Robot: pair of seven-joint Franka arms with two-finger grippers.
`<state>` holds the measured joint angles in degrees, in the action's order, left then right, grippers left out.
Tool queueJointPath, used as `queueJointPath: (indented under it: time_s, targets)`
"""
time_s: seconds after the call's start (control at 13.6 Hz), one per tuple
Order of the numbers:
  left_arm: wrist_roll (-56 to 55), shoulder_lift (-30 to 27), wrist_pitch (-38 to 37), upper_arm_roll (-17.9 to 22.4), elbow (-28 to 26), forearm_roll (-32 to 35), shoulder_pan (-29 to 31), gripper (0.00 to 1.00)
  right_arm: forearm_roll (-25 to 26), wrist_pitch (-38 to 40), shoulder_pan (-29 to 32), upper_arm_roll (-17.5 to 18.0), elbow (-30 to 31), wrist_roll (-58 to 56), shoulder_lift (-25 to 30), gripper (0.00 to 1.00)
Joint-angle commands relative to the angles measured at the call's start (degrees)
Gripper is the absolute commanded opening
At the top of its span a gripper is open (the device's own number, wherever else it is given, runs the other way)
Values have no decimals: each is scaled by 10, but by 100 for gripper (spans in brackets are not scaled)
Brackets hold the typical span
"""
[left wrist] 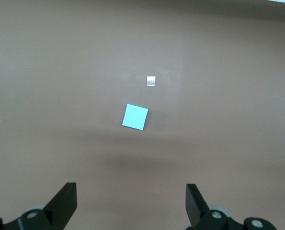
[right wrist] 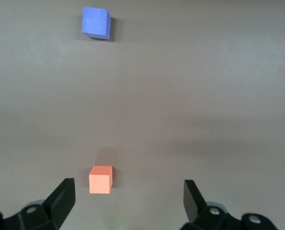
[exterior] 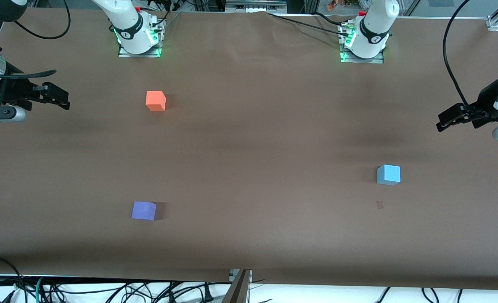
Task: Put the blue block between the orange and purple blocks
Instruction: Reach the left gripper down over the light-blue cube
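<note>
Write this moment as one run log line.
blue block: untouched | orange block, purple block: apart | left gripper: open | right gripper: open

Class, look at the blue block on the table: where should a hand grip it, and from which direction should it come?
Grip the blue block across two opposite side faces, coming straight down from above. It sits flat and alone on the table, top face free. The open left hand, on its end of the table, probably suits best; turn it to match the cube's skew.
</note>
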<state>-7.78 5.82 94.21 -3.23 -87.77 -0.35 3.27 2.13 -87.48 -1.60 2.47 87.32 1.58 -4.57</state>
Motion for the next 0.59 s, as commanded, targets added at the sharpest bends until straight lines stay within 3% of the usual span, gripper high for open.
queueJointPath:
  time_s: [0.0,0.37,0.51]
  targets:
    - [5,10,-8,-2,10,3,3,100,-11,-2,3,0,-5,0,2,100]
    - [3,48,-6,-2,14,4,-4,100,-11,-2,3,0,-5,0,2,100]
    - [-3,113,-5,-1,17,13,-4,100,-12,-2,3,0,-5,0,2,100]
